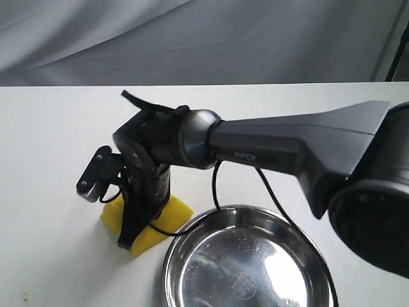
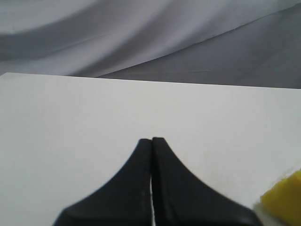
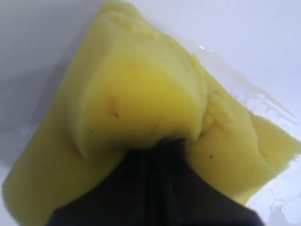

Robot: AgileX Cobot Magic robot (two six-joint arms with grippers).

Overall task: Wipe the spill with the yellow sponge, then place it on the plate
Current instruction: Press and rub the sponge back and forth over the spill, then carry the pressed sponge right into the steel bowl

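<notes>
The yellow sponge [image 1: 174,209] lies on the white table just left of the plate [image 1: 192,233], a shiny steel dish with a stamped centre mark. My right gripper [image 1: 135,225] reaches across from the right and presses down into the sponge. Up close, the gripper [image 3: 162,146] is shut, pinching the sponge [image 3: 141,89], whose foam bulges around the fingers. No amber spill shows; a clear wet film with bubbles [image 3: 265,106] lies beside the sponge. My left gripper [image 2: 152,140] is shut and empty over bare table, with a sponge corner [image 2: 284,200] nearby.
The right arm's black cable [image 1: 268,185] hangs over the plate's rim. The white table [image 1: 51,128] stretches left and back to a grey cloth backdrop [image 1: 192,38]. The left arm is out of the exterior view.
</notes>
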